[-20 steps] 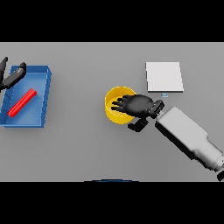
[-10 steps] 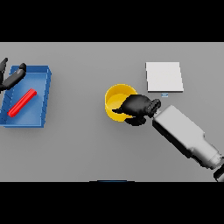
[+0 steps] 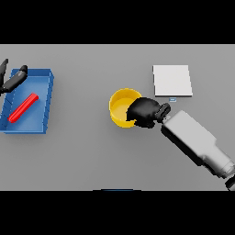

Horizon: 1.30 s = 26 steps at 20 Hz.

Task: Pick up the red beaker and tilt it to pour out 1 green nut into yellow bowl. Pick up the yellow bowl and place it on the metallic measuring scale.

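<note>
The yellow bowl (image 3: 120, 107) stands on the grey table near the middle. My right hand (image 3: 146, 112) is at the bowl's right rim with its fingers curled round the edge, covering that side. The red beaker (image 3: 23, 107) lies on its side inside the blue tray (image 3: 47, 96) at the far left. My left hand (image 3: 12, 80) shows at the tray's upper left corner, fingers straight. The metallic measuring scale (image 3: 172, 80) is a pale square plate up and right of the bowl. I see no green nut.
The blue tray's walls stand along the table's left edge. The scale has a small display tab (image 3: 172, 99) at its near edge, close to my right wrist.
My right hand has closed from spread fingers over the bowl to a curled grip on its right rim. The bowl, beaker and left hand have stayed put.
</note>
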Motion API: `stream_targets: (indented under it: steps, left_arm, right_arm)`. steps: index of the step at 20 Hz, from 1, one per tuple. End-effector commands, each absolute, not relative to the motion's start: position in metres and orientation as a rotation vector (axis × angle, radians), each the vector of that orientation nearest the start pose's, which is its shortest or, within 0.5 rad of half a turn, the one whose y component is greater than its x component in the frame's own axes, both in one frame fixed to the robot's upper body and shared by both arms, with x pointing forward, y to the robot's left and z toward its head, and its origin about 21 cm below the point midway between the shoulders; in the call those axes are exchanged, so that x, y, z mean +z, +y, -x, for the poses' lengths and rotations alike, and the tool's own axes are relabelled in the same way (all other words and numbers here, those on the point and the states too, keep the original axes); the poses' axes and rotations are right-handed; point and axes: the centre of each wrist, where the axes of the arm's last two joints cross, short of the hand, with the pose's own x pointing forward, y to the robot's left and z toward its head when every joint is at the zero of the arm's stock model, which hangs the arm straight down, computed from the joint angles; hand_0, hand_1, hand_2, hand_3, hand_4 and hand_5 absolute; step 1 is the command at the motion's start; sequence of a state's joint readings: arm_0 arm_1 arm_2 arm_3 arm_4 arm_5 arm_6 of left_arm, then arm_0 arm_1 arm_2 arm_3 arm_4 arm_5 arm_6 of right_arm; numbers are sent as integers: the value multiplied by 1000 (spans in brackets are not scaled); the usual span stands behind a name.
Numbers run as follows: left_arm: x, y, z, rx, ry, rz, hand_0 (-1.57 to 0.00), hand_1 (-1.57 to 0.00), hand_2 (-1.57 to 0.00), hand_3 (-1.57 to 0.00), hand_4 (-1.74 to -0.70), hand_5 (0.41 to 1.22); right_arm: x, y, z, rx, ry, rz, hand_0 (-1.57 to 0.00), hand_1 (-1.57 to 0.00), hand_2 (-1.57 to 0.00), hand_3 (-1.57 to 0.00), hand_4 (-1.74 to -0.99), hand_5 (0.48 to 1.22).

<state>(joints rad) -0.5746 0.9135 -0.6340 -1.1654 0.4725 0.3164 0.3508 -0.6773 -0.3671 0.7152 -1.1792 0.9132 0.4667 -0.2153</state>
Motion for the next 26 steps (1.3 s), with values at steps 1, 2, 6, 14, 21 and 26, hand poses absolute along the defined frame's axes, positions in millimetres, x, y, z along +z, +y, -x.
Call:
stream_targets:
  steps: [1, 2, 6, 14, 21, 26]
  left_arm:
    - [103, 342, -344, -404, -1141, -580, 1, 1, 1, 1, -717, 693]
    - [102, 341, -344, -409, -1138, -582, 1, 1, 1, 1, -716, 694]
    - [98, 342, -343, -401, -1133, -575, 1, 1, 1, 1, -723, 694]
    - [103, 339, -342, -418, -1135, -579, 1, 1, 1, 1, -716, 686]
    - [107, 338, -343, -411, -1141, -588, 1, 1, 1, 1, -729, 715]
    - [109, 336, -342, -397, -1117, -588, 1, 1, 1, 1, -735, 727]
  right_arm:
    - [53, -132, -348, 2173, -1225, 352, -1515, -1511, -1314, -1285, -1720, 1206]
    - [55, -133, -350, 2164, -1233, 358, -1526, -1523, -1319, -1311, -1724, 1209]
    - [80, -142, -351, 2123, -1253, 349, -1553, -1551, -1344, -1317, -1734, 1216]
    - [120, -156, -353, 2020, -1293, 508, -1568, -1568, -1497, -1164, -1740, 1220]
    - [131, -174, -372, 1939, -1306, 621, -1568, -1570, -1536, -1153, -1741, 1221]
    - [124, -205, -392, 1852, -1261, 698, -1570, -1571, -1539, -1145, -1741, 1221]
